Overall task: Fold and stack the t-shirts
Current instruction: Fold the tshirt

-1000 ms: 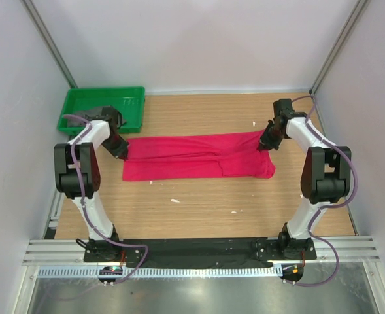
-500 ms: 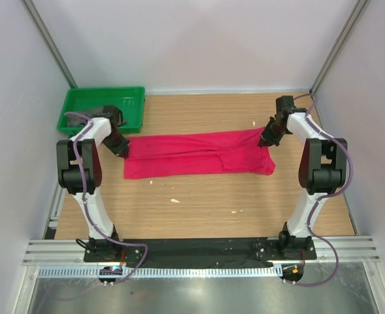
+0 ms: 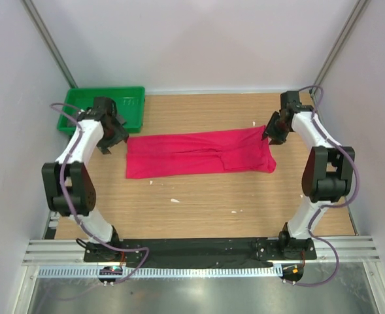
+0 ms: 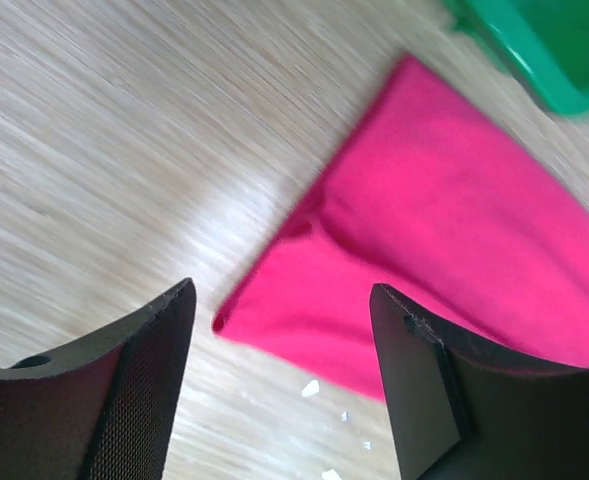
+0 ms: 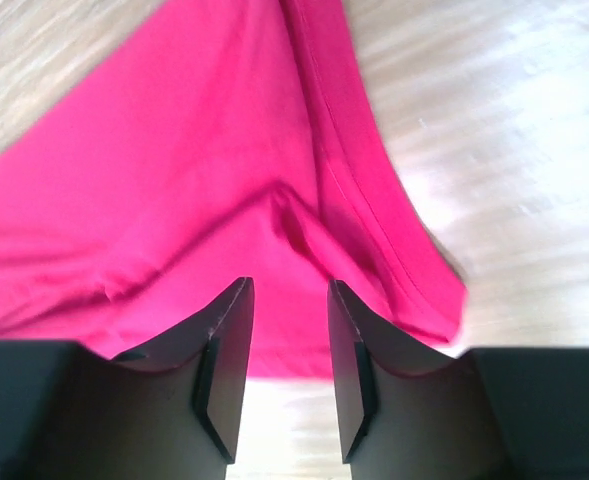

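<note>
Far-left corner: a green plastic rectangular tray (image 3: pixel 74 104) is sitting on the light wood-grain tabletop (image 3: pixel 199 203). The left gripper (image 3: pixel 112 136) is hanging just in front of the tray's near rim and just off the left end of the shirt. In the left wrist view the left gripper (image 4: pixel 282 290) is showing both black fingers (image 4: pixel 149 370) spread wide with nothing between them. The cloth's left corner and bare wood are lying below the gap. The plain crimson-red soft cloth t-shirt (image 3: pixel 199 154) is lying flat across the middle of the table, folded into a long band. Its long axis is running left to right, roughly parallel to the near table edge, and the right end is sitting slightly farther from the arm bases than the left. A lengthwise crease is running along the band, and a doubled flap is showing right of centre. A few small white scraps (image 3: pixel 174 200) are lying on the wood in front of the shirt, apart from it. The right gripper (image 3: pixel 271 133) is hovering at the far right corner of the band. In the right wrist view the right gripper (image 5: pixel 289 287) is showing its fingers parted by a narrow gap. Red cloth (image 5: pixel 194 180) with a raised wrinkle is lying beneath them, and nothing is pinched between them.
</note>
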